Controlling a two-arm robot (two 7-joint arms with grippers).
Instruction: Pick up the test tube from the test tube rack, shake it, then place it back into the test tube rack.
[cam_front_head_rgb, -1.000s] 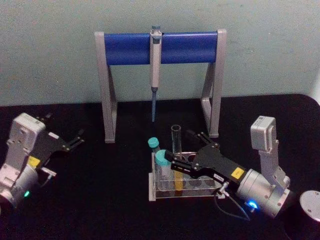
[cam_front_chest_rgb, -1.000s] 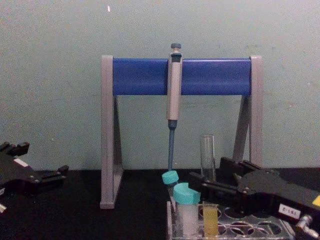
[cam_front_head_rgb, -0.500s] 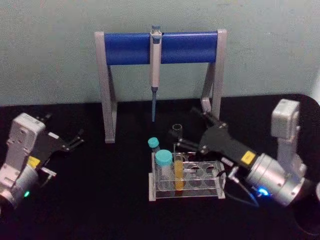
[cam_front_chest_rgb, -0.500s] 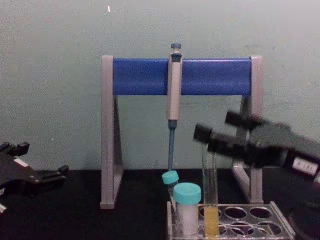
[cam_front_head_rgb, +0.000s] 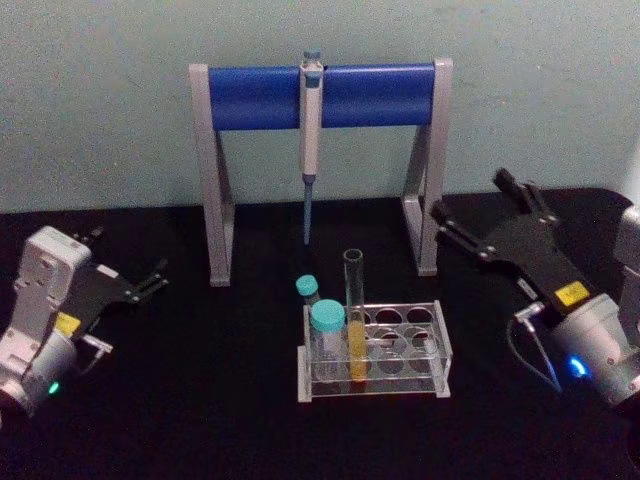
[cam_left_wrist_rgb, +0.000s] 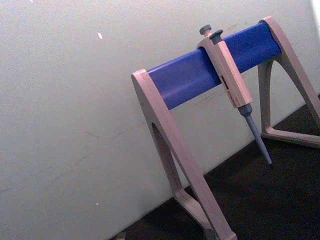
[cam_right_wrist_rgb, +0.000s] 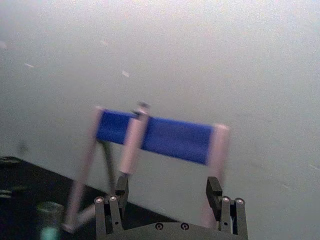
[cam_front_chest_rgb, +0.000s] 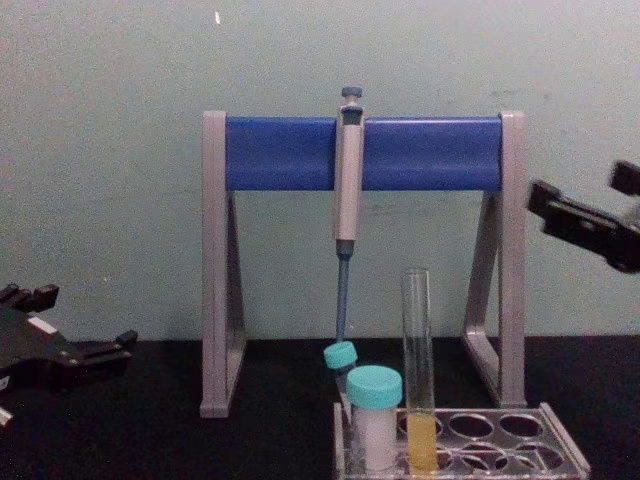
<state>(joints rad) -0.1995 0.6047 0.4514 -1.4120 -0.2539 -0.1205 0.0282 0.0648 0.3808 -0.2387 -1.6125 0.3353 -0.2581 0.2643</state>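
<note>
While the test tube (cam_front_head_rgb: 353, 312) stands upright in the test tube rack (cam_front_head_rgb: 432, 352), right gripper (cam_front_head_rgb: 478, 213) hangs spread wide and empty, well right of it. Left gripper (cam_front_head_rgb: 128, 272) parked far left, fingers apart.

Black desk (cam_front_head_rgb: 200, 400) as I see it from the head view. On it stand the clear test tube rack (cam_front_head_rgb: 425, 375), near the front centre, and the grey-and-blue pipette stand (cam_front_head_rgb: 322, 95) behind it, its feet set close to the desk's rear edge by the wall.
</note>
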